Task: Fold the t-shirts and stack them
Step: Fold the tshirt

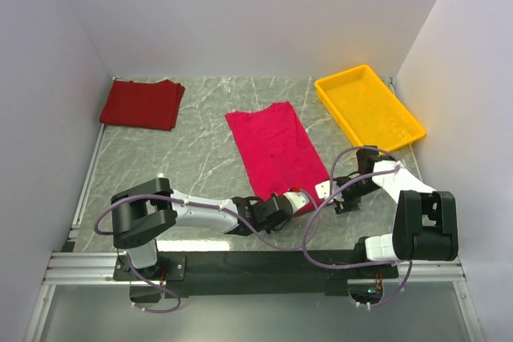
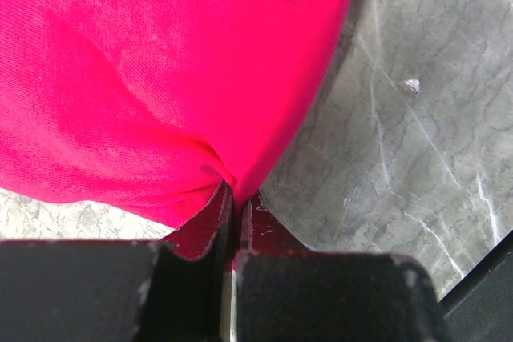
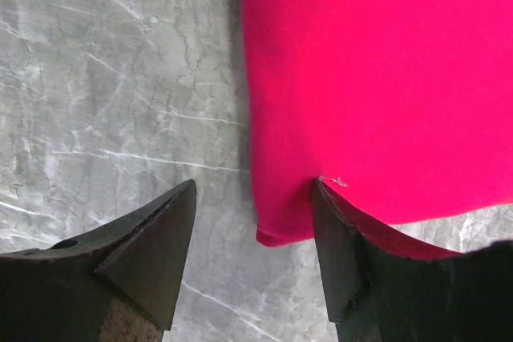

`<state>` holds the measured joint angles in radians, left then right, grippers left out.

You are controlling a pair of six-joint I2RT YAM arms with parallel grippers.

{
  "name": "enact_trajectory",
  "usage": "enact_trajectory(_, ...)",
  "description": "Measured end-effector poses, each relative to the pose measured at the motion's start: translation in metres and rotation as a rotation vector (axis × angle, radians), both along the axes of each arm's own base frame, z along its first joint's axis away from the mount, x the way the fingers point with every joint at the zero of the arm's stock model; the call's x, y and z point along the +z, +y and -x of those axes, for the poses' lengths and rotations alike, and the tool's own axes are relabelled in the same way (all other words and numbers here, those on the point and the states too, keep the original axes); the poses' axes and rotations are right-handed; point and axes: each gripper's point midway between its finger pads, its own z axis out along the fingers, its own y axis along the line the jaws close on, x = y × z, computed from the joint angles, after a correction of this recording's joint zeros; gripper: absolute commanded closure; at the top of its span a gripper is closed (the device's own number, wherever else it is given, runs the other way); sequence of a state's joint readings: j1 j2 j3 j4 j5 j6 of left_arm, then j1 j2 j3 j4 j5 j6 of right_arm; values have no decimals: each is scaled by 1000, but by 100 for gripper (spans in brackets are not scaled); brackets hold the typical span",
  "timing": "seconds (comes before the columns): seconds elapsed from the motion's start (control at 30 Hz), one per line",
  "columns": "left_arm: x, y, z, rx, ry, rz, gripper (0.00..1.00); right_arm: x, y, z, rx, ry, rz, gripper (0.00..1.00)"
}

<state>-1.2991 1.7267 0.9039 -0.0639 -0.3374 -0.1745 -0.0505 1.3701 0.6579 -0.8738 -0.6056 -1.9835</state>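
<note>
A bright crimson t-shirt lies folded into a long strip in the middle of the table, running from the back toward the arms. My left gripper is shut on its near hem; in the left wrist view the cloth puckers into the closed left gripper. My right gripper is open at the shirt's near right corner. In the right wrist view that corner lies between the spread fingers of the right gripper, one fingertip over the cloth. A darker maroon t-shirt lies folded at the back left.
A yellow plastic tray sits at the back right, angled, close to the right wall. Grey marbled tabletop shows around the shirts. White walls close in the left, back and right sides. Cables loop near both arm bases.
</note>
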Motion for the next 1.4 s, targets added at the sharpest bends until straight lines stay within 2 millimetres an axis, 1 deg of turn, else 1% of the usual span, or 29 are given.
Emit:
enact_trajectory(0.13,0,0,0,3,2,2,99,0,0,-1,-4,-6,0,32)
enact_trajectory(0.23,0,0,0,2,2,2,99,-2,-1,-2,-24,7,2,34)
enact_trajectory(0.33,0,-1,1,0,6,5,99,-3,-1,-3,-46,34,1,40)
enact_trajectory(0.43,0,-2,2,-5,12,10,99,-3,-1,-5,-64,51,-1,42)
enact_trajectory(0.67,0,-3,3,-10,20,16,99,-4,-1,-7,-111,76,-4,50)
enact_trajectory(0.93,1,-2,4,-13,26,29,99,-4,1,-17,-166,68,-6,54)
enact_trajectory(1.0,1,-2,5,-15,30,31,99,-4,1,-19,-176,64,-7,57)
enact_trajectory(1.03,1,-2,5,-16,31,32,99,-4,1,-20,-182,62,-7,60)
enact_trajectory(1.07,1,-2,4,-16,32,32,99,-4,1,-21,-185,59,-7,69)
enact_trajectory(1.13,1,-2,5,-18,36,34,99,-4,2,-25,-187,45,-6,75)
enact_trajectory(1.17,1,-2,5,-19,38,34,99,-4,2,-27,-189,38,-5,100)
enact_trajectory(1.27,1,-4,6,-25,44,41,99,-4,2,-33,-191,14,-4,100)
enact_trajectory(1.4,2,-3,11,-34,62,59,99,-3,2,-32,-164,6,-2,100)
